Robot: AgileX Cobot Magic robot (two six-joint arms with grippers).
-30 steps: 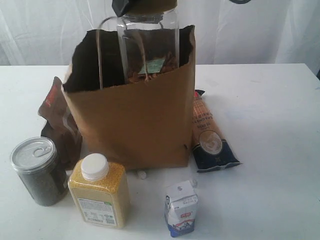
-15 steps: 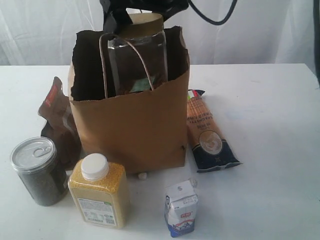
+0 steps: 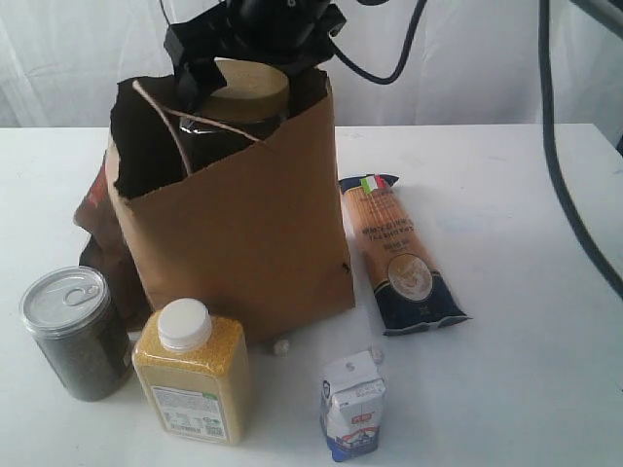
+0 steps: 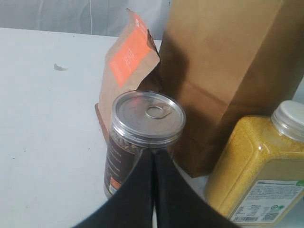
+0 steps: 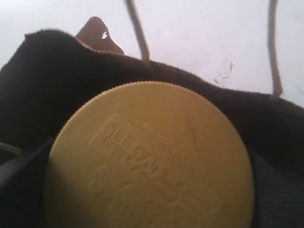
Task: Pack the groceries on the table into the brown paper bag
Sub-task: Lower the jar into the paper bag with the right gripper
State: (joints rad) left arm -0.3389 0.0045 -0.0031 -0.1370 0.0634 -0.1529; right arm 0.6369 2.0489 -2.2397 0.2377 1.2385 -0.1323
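Observation:
My right gripper is shut on the gold-lidded clear jar, whose body is sunk inside the brown paper bag; only the lid and shoulder show above the rim. The right wrist view is filled by the gold lid, with dark fingers at its sides. On the table stand the silver-lidded can, yellow grain bottle and small carton. The dark-brown pouch stands at the bag's left side. The orange-navy packet lies to the bag's right. My left gripper is shut and empty, just short of the can.
The bag leans slightly left, its handle loops hanging over the jar. A small white scrap lies at the bag's front foot. Black cables hang at the right. A white curtain closes off the back.
The jar has gone down into the bag, from mostly above the rim to only its lid showing. The bag has shifted and leaned to the left. The left gripper has stayed put.

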